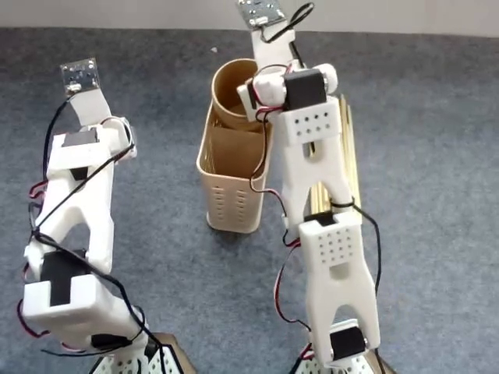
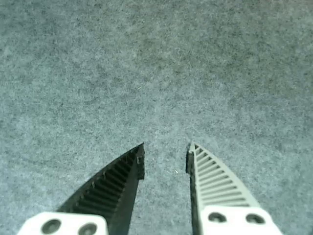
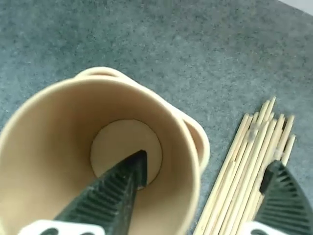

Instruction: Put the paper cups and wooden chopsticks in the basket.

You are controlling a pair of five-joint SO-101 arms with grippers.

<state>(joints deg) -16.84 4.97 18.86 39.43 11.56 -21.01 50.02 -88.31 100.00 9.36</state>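
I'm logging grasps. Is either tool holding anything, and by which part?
Nothing. The right tool straddles the wall of the paper cup but is open, not pinching it; the left tool is open over carpet.

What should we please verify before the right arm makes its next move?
1. The paper cup is at the basket far end: ok.
2. The right gripper is open, fingers astride the cup wall: ok.
3. Cup fully seated inside: cannot tell.
4. The chopsticks are in the basket: not ok, they lie on the carpet beside it.
5. The left gripper is open, away from the basket: ok.
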